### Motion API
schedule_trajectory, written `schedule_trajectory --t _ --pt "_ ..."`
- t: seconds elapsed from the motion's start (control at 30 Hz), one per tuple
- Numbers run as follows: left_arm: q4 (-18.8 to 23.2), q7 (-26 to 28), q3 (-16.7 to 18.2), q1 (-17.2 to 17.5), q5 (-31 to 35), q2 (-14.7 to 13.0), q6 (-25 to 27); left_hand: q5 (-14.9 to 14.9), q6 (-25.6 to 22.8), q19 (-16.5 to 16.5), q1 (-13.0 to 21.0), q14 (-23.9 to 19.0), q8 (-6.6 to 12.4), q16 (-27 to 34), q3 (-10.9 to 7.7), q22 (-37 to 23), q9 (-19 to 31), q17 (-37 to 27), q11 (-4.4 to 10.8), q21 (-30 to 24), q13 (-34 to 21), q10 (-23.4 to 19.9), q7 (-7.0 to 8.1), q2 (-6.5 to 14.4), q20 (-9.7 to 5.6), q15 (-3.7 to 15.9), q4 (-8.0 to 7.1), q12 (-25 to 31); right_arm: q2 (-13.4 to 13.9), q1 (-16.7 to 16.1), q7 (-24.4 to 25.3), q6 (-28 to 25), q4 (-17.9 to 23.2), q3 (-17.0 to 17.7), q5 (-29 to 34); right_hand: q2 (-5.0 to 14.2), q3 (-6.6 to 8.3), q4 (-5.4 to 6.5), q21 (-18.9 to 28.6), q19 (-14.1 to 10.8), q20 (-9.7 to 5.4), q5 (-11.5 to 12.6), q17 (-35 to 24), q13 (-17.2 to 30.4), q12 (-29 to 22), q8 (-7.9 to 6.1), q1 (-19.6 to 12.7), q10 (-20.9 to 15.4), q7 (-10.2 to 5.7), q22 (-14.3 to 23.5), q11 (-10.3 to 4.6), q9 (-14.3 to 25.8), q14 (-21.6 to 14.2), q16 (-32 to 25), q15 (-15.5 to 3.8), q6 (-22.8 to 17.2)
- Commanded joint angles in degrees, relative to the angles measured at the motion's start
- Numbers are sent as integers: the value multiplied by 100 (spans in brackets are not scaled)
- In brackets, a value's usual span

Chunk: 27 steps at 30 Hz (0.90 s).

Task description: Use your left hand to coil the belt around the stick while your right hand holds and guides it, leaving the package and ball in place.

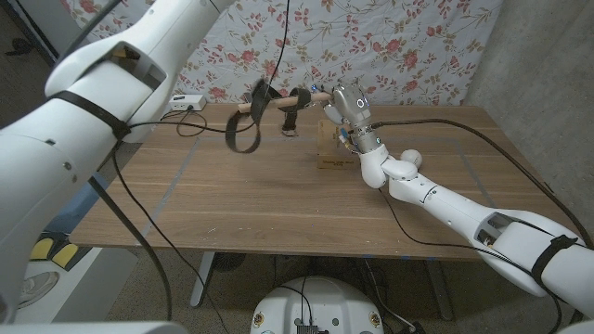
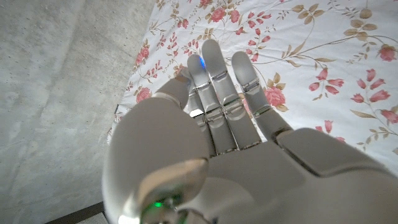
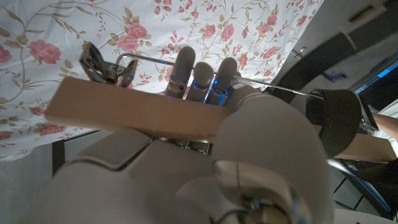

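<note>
Stick (image 1: 283, 96) raised above table (image 1: 278, 199), clamped in right hand (image 1: 345, 109). Belt (image 1: 249, 125) draped over stick's far end: limp, light, likely slippery; pinch hanging loop. Left hand (image 2: 214, 134) empty, fingers extended.

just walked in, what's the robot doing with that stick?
The right hand holds a wooden stick up above the wooden table, roughly level. A dark belt is draped over the stick, with a loop hanging below one end and its buckle dangling nearer the hand. The left hand is raised with fingers straight, holding nothing, facing the floral backdrop. A package sits on the table under the right hand. Whether any coils are on yet is hard to tell.
</note>
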State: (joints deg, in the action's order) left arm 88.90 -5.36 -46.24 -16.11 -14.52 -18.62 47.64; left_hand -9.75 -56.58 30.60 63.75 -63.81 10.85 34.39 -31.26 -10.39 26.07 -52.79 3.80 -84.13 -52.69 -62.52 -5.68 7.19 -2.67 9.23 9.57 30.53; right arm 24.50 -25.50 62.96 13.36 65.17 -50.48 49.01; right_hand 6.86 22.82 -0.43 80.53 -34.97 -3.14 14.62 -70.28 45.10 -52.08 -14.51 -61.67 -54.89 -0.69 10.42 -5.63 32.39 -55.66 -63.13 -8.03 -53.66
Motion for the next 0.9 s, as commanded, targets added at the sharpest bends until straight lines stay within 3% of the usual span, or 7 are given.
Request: schedule_trajectory --t 0.03,0.23,0.5,0.7,0.9 --pt "1135 -41 129 379 -186 -199 89 -8 -34 59 288 -296 -17 69 4 -5 -12 -31 122 -32 -30 -161 -102 162 9 239 10 21 -239 424 16 -141 -759 -345 -338 74 21 -2 -18 20 -797 19 -10 27 -2 8 -12 -3 -58 0 6 7 -19 -2 -448 -380" --pt "1567 89 101 578 -161 -334 116 -6 -47 63 309 -287 -15 93 17 -4 -56 -48 129 -49 -80 -153 -102 159 -8 238 1 33 -230 505 85 -121 -834 -438 -489 72 22 -3 -19 17 -800 23 -10 5 9 5 -11 -17 -54 1 2 11 -17 -2 -448 -390" --pt "1953 314 285 998 -254 -416 -74 0 -53 32 317 -254 -14 70 32 -1 -99 -8 120 -54 -49 -153 -97 168 -22 260 -18 -4 -85 439 24 -283 -553 -446 -552 73 26 -6 -20 15 -799 27 -10 12 6 10 -12 -18 -45 1 11 10 -16 -3 -448 -393" --pt "2373 591 457 1508 -252 -554 -463 7 -52 5 311 -233 -13 66 46 6 -133 6 132 -48 -20 -150 -90 183 -20 253 -43 -38 -59 402 -61 -393 -483 -406 -631 73 27 -7 -20 14 -793 29 -10 11 8 12 -11 -18 -44 2 0 10 -16 -4 -448 -394" --pt "2656 667 707 2063 -433 -709 -900 2 32 -149 209 -155 -29 -135 41 21 -181 276 149 23 133 -73 36 214 -32 248 -133 -182 -93 366 -130 -547 -462 -359 -723 75 29 -9 -17 7 -794 31 -10 4 13 14 -11 -22 -47 3 23 14 -19 -6 -449 -393"
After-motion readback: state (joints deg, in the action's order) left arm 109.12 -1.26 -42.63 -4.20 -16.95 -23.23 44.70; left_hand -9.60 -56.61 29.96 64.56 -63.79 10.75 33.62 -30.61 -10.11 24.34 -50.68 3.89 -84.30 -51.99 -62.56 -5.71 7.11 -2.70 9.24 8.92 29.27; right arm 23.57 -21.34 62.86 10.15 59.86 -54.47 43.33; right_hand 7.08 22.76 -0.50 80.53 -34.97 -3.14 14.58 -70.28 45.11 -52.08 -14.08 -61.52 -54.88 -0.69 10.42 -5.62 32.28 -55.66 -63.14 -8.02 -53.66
